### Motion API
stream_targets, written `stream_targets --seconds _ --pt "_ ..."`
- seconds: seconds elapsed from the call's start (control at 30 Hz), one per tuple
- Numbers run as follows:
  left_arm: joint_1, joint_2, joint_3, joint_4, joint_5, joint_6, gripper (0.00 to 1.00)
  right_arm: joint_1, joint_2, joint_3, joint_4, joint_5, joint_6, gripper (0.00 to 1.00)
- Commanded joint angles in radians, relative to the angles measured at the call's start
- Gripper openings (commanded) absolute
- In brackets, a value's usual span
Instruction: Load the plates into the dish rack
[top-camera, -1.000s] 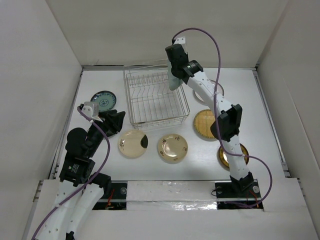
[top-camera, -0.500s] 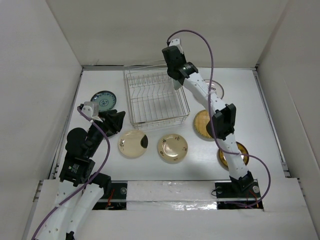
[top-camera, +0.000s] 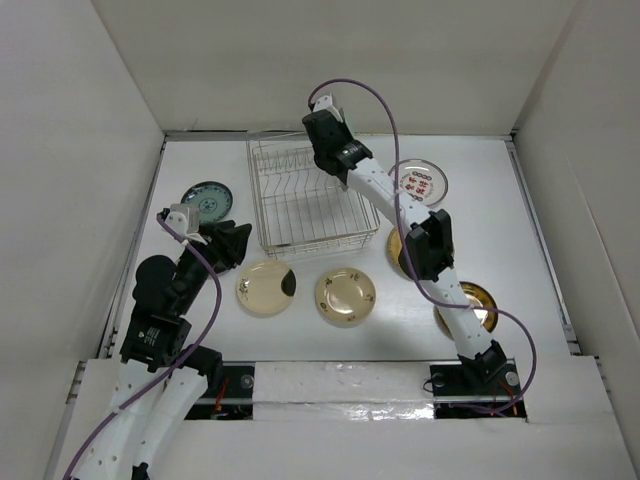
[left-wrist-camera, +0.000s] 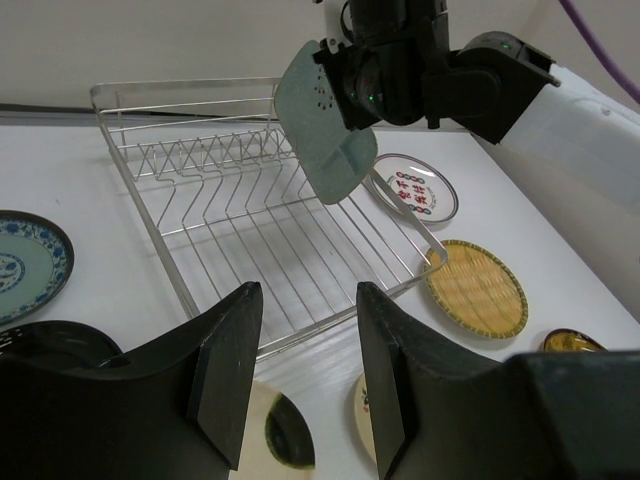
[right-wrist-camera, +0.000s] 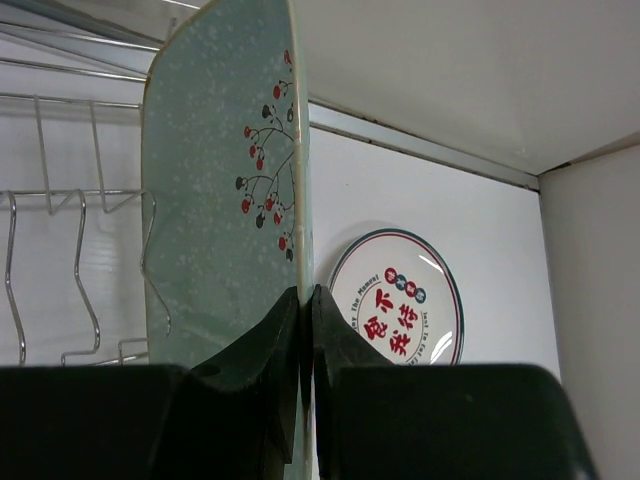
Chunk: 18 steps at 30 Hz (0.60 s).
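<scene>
My right gripper (right-wrist-camera: 306, 295) is shut on the rim of a pale green plate (right-wrist-camera: 220, 200) with a red berry sprig. It holds the plate upright, on edge. In the left wrist view this green plate (left-wrist-camera: 322, 125) hangs above the far right part of the silver wire dish rack (left-wrist-camera: 250, 225). From above, the right gripper (top-camera: 335, 165) is over the back of the rack (top-camera: 320, 234), which holds no plates. My left gripper (left-wrist-camera: 308, 288) stands open and empty, left of the rack's front corner (top-camera: 232, 245).
On the table lie a white plate with red marks (top-camera: 417, 182), a woven yellow one (top-camera: 400, 248) partly under the right arm, a dark-and-gold one (top-camera: 478, 300), a cream-gold one (top-camera: 346, 296), a cream one with a dark patch (top-camera: 266, 288) and a blue-patterned one (top-camera: 207, 200).
The right arm has swung left with the green plate, from the rack's right edge to over its back right part, uncovering the white plate. The left arm has not moved.
</scene>
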Motion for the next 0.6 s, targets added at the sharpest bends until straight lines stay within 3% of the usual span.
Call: stream_targets --seconds 0.0,0.23,0.3,0.4,0.57 --pt "-0.006 -0.009 -0.003 0.052 0.004 0.011 0.4 0.025 0.002 0.063 0.165 0.111 -0.091 0.0" --pt "-0.006 0.001 -0.003 0.05 0.003 0.011 0.4 0.035 0.004 -0.004 0.263 0.124 -0.124 0.02" --pt "-0.006 0.003 -0.003 0.05 -0.004 0.011 0.4 0.035 0.004 -0.012 0.275 0.118 -0.121 0.17" --pt "-0.006 0.003 -0.005 0.049 -0.014 0.011 0.4 0.045 -0.019 -0.032 0.286 0.099 -0.096 0.32" --pt "-0.006 0.011 -0.003 0.045 -0.022 0.012 0.4 0.045 -0.161 -0.127 0.294 0.007 0.017 0.49"
